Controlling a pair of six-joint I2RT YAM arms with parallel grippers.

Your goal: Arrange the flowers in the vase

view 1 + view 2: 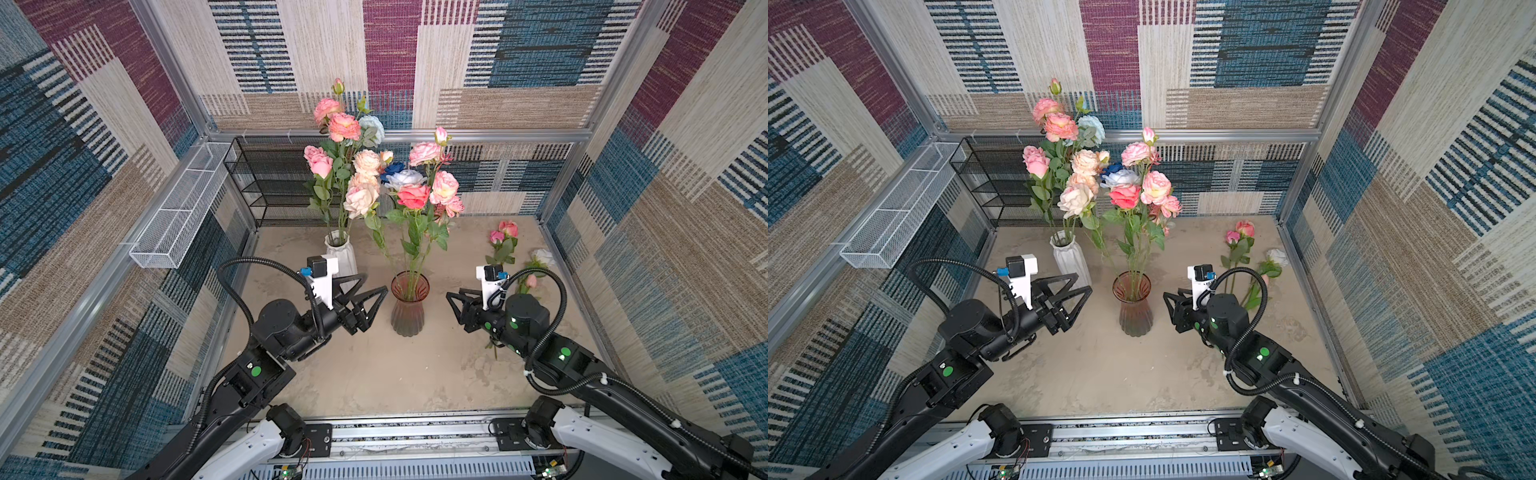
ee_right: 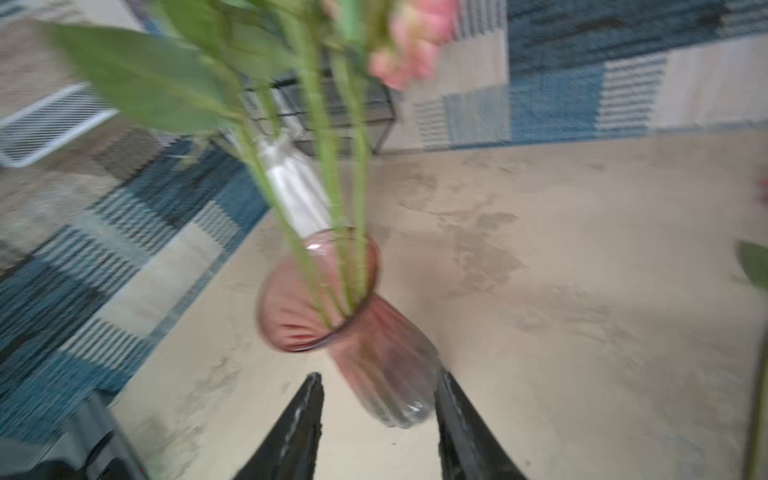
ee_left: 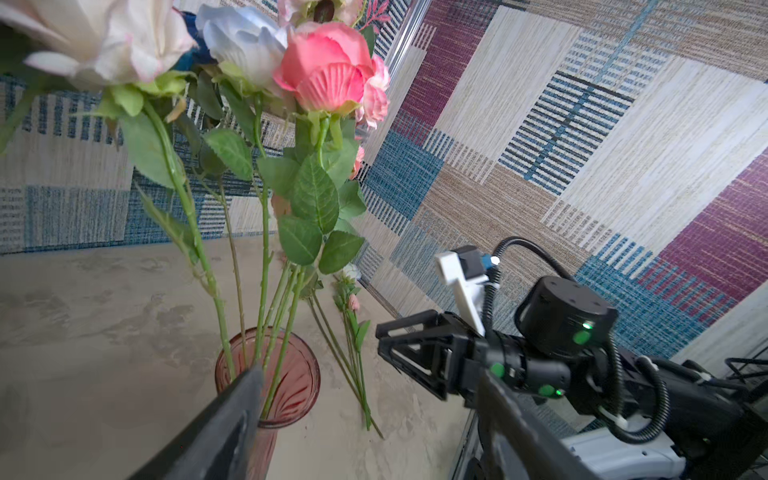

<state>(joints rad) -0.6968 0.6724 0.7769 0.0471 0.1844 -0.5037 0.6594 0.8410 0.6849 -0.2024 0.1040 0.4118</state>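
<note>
Against the far wall we see a black mesh rack [image 1: 266, 183], and a white wire basket [image 1: 178, 216] hangs on the left wall. Just in front of the rack stands a white ribbed vase [image 1: 345, 255] full of tall pink, peach and pale blue roses [image 1: 344, 126]. It rises close behind the left gripper [image 1: 376, 282].

The pink glass vase [image 1: 408, 316] stands at the middle of the bench [image 1: 374, 374], between the two arms. It holds a handful of long green stems [image 1: 415, 249] that splay upward. The left gripper hovers just left of this vase, its jaws spread wide with nothing between them. The right gripper [image 1: 453, 306] sits just right of the vase, near but apart, its jaws partly spread and empty. Beyond the right arm, loose roses [image 1: 503, 247] lie flat on the bench, their stems partly hidden under the arm.

Only the top views show the whole bouquet, with a dark blue rose [image 1: 392, 169] tucked among the heads. The left wrist view looks up from beneath at a cream rose [image 3: 104, 37], a pale blue rose [image 3: 245, 41] and a coral-pink rose [image 3: 328, 66]. It also shows serrated leaves and thorny stems entering the vase mouth. One of its own fingers [image 3: 216, 428] crosses in front of the glass. The right wrist view is blurred. It shows the ribbed pink vase, paler at the base, between its dark fingertips [image 2: 309, 411], with the white vase behind.
</note>
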